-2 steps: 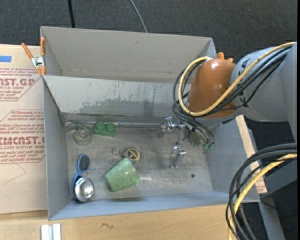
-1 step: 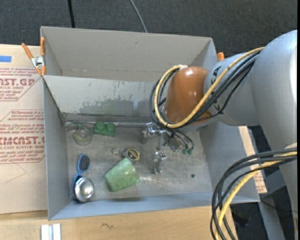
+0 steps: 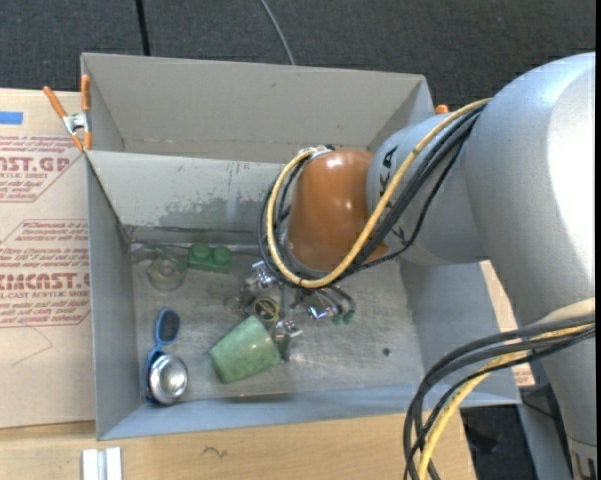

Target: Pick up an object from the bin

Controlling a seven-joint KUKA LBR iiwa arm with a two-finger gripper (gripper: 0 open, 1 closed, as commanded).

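Note:
My gripper (image 3: 280, 320) hangs low in the middle of the bin, under the orange cover. Its metal fingers reach down to the upper right edge of a pale green cup (image 3: 243, 352) that lies on its side near the front wall. A small dark green piece (image 3: 342, 314) sits just right of the gripper. Whether anything is between the fingers is hidden.
A green two-stud block (image 3: 209, 258) and a clear round lid (image 3: 164, 268) lie at the back left. A blue piece (image 3: 166, 326) and a shiny silver round thing (image 3: 168, 378) rest in the front left corner. The arm covers the bin's right part.

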